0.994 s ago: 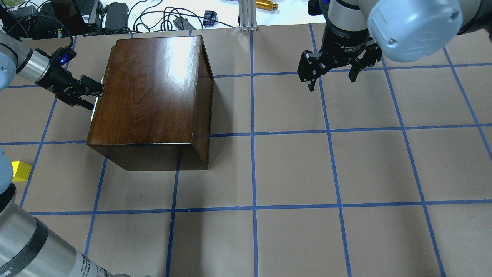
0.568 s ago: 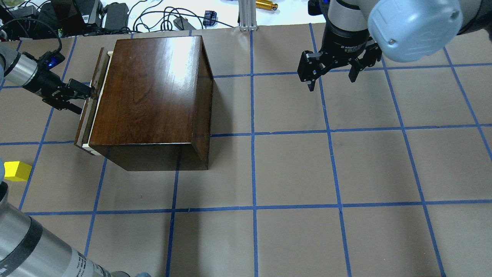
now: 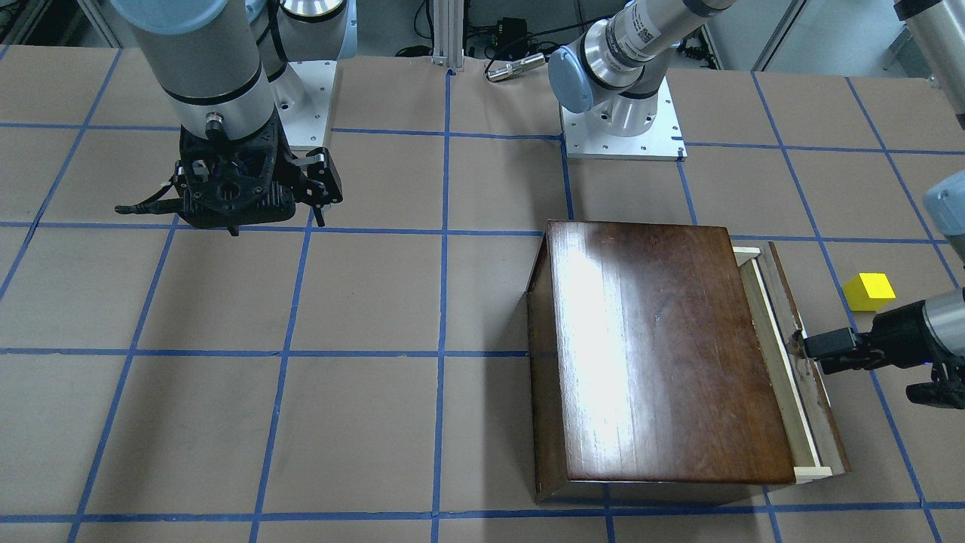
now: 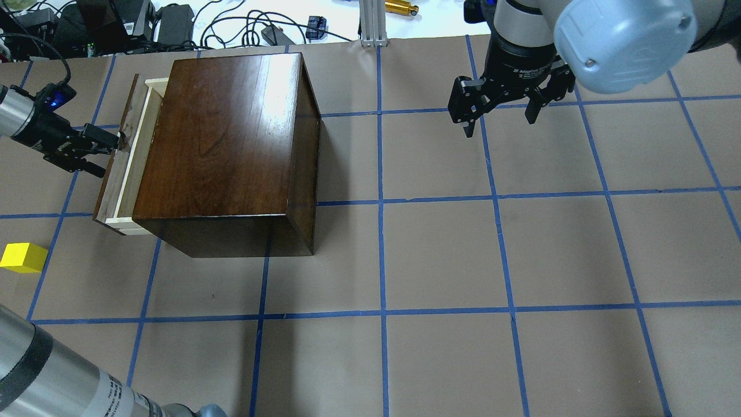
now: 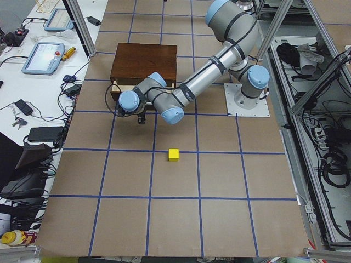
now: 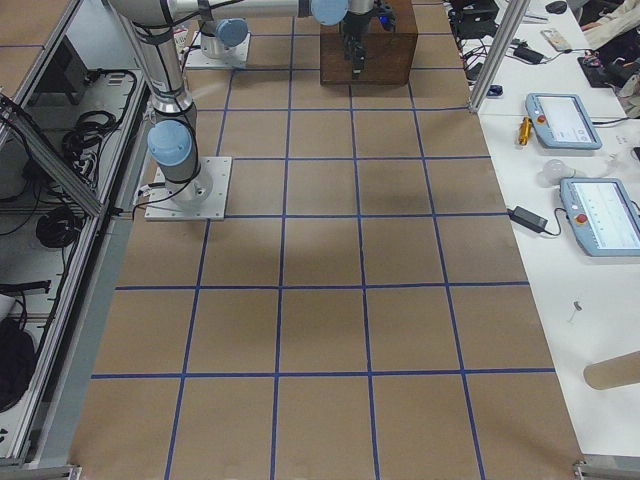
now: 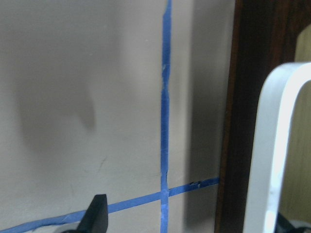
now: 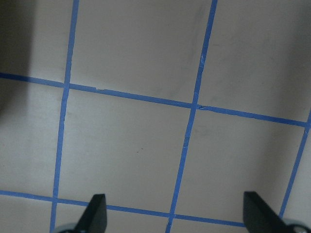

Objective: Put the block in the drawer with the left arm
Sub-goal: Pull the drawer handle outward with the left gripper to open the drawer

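Note:
The yellow block (image 4: 23, 258) (image 3: 868, 291) (image 5: 173, 154) lies on the table in front of the box, apart from the drawer. The drawer (image 4: 113, 168) (image 3: 785, 354) stands partly out of the dark wooden box (image 4: 226, 133) (image 3: 656, 347), with a narrow strip of its pale tray showing. My left gripper (image 4: 107, 155) (image 3: 852, 369) is open, one finger hooked at the drawer's white handle (image 7: 277, 145). My right gripper (image 4: 499, 124) (image 3: 275, 225) (image 8: 177, 218) is open and empty above the table, far to the right.
Cables, power bricks and a metal post (image 4: 373, 23) lie beyond the table's far edge. My left arm's lower link (image 4: 52, 376) crosses the near left corner. Blue tape lines grid the brown table (image 4: 440, 255).
My left gripper has moved left and drawn the drawer out of the box, from shut to partly open. The block shows more fully. The right arm has not moved.

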`<move>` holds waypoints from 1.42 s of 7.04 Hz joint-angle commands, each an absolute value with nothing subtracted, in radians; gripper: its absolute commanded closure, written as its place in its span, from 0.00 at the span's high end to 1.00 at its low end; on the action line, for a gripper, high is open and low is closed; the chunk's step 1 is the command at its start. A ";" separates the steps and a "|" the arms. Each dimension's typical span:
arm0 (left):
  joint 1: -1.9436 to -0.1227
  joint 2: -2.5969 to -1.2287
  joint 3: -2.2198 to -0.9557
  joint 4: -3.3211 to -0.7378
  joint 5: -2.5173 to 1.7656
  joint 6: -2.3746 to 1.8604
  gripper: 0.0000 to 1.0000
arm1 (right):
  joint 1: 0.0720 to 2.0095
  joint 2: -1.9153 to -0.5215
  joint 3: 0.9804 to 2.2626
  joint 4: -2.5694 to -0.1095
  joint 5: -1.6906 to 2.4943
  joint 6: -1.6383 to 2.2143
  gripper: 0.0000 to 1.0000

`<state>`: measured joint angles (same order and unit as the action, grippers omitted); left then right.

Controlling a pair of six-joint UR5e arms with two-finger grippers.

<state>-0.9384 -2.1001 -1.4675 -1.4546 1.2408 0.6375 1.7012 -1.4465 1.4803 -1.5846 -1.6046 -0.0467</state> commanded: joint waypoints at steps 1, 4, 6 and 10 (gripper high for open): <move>-0.911 -2.099 -1.466 -1.453 1.243 0.638 1.00 | 1.701 -1.447 1.480 -1.585 -1.605 -0.048 1.00; -0.891 -2.098 -1.457 -1.453 1.256 0.664 1.00 | 1.701 -1.447 1.480 -1.585 -1.605 -0.048 1.00; -0.864 -2.095 -1.459 -1.453 1.256 0.666 1.00 | 1.701 -1.447 1.480 -1.585 -1.605 -0.048 1.00; -0.851 -2.076 -1.459 -1.453 1.256 0.664 1.00 | 1.701 -1.447 1.480 -1.585 -1.605 -0.048 1.00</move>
